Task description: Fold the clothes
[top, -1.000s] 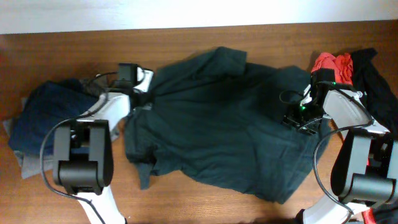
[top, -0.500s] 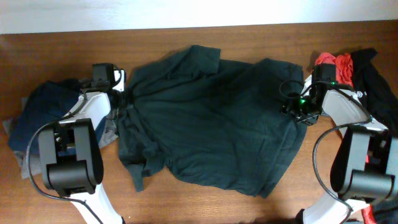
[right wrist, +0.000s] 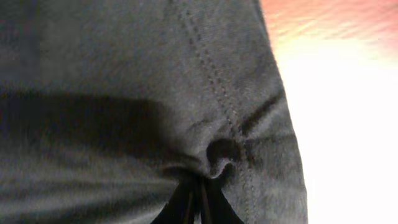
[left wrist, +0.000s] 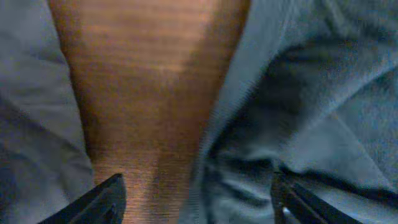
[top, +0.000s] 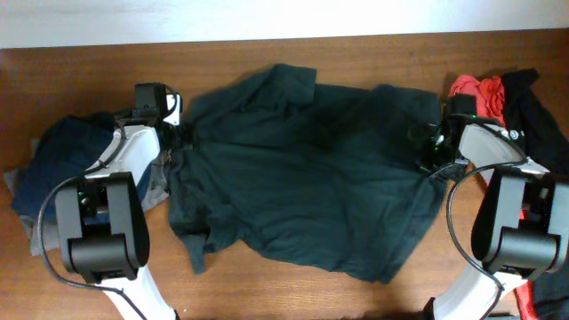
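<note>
The large dark green shirt (top: 302, 178) lies spread across the middle of the table, wrinkled. My left gripper (top: 178, 133) hovers open at its left edge; in the left wrist view the fingers (left wrist: 109, 199) stand wide apart over bare wood (left wrist: 149, 93), and the shirt's hem (left wrist: 311, 93) lies loose between them. My right gripper (top: 433, 156) is at the shirt's right edge. In the right wrist view it (right wrist: 198, 199) is shut on a pinched fold of the green fabric (right wrist: 155, 74) beside a seam.
A navy blue piece (top: 53, 164) lies bunched at the left over grey fabric (top: 156, 191). A red shirt (top: 476, 93) and a black garment (top: 538, 124) are heaped at the far right, behind the right arm. The table's back edge meets a white wall.
The left gripper has opened and let go of the shirt's left edge after dragging it left. The right gripper has closed on the shirt's right edge and shifted slightly right.
</note>
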Available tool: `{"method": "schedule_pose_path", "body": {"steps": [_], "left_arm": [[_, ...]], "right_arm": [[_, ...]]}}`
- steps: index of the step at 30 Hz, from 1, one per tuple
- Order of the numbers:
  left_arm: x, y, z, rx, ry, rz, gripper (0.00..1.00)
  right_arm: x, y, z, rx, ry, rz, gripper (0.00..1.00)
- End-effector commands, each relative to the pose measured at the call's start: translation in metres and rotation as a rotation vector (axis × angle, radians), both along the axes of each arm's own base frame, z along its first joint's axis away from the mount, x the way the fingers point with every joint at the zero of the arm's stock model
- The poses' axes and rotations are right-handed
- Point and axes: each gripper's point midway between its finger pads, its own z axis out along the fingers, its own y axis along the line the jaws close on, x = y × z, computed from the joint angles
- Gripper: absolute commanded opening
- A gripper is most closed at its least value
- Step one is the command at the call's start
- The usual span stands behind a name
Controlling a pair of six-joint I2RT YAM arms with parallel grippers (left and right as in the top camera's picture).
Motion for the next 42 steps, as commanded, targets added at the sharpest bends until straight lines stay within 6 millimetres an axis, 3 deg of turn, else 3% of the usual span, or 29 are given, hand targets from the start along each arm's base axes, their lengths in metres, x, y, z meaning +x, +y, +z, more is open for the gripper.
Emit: {"method": "schedule_pose_path", "body": {"steps": [1, 4, 9, 12, 17, 22, 29, 34, 40, 41, 42], "left_arm": [[0.02, -0.016, 0.045, -0.062, -0.121, -0.067, 0.76], [0.029, -0.044, 0.057, -0.141, -0.187, -0.206, 0.77], [0.038, -0.086, 0.072, -0.112, -0.295, -0.462, 0.73], [0.042, -0.108, 0.078, -0.036, -0.355, -0.593, 0.71], [0.062, -0.13, 0.079, 0.033, -0.442, -0.616, 0.72], [0.081, -0.146, 0.071, 0.037, -0.473, -0.642, 0.72], [0.111, -0.156, 0.033, 0.037, -0.471, -0.653, 0.72], [0.119, -0.178, 0.018, 0.034, -0.505, -0.685, 0.72], [0.113, -0.201, 0.008, 0.023, -0.5, -0.722, 0.72], [0.112, -0.202, 0.003, 0.022, -0.495, -0.724, 0.68], [0.112, -0.203, 0.001, 0.021, -0.491, -0.725, 0.56]], "right_arm": [[-0.02, -0.046, -0.01, -0.148, 0.092, -0.075, 0.13], [0.002, -0.036, 0.004, -0.047, 0.018, 0.004, 0.2], [0.037, -0.01, 0.057, 0.098, -0.148, 0.098, 0.28], [0.047, 0.007, 0.087, 0.185, -0.227, 0.123, 0.35], [0.051, 0.037, 0.117, 0.343, -0.32, 0.163, 0.41], [0.045, 0.059, 0.121, 0.435, -0.306, 0.185, 0.41], [0.047, 0.092, 0.121, 0.44, -0.294, 0.302, 0.43], [0.052, 0.116, 0.122, 0.438, -0.307, 0.382, 0.43], [0.061, 0.14, 0.125, 0.431, -0.343, 0.455, 0.49], [0.062, 0.143, 0.126, 0.431, -0.348, 0.465, 0.5], [0.063, 0.146, 0.126, 0.431, -0.35, 0.473, 0.5]]}}
